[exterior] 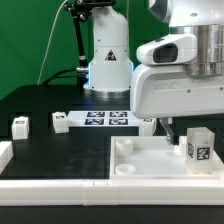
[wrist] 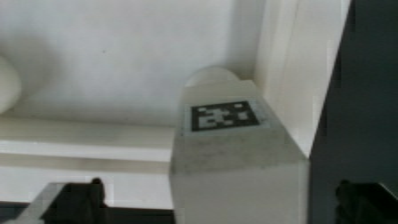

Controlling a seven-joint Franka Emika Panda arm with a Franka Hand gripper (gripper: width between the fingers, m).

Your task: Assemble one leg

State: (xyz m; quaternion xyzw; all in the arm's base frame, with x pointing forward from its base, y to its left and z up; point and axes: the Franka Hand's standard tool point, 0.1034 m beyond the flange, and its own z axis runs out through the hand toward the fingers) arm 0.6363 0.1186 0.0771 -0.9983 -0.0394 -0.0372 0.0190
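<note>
Hovering gripper (wrist: 210,200), jaws spread, straddles upright leg (wrist: 228,150) on tabletop (exterior: 140,165) | risk: off-centre closing could tip leg or slip.

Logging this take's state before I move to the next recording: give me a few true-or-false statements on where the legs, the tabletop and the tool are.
1. A leg stands upright on the tabletop. True.
2. The tool is clamped on that leg. False: in the exterior view the leg stands apart from it, toward that view's right, and the wrist view shows the leg between widely spread fingertips.
3. More legs lie on the black table, one near the exterior view's left edge and one on each side of the marker board. True.
4. The marker board rests on top of the tabletop. False: it lies on the black table behind the tabletop.
</note>
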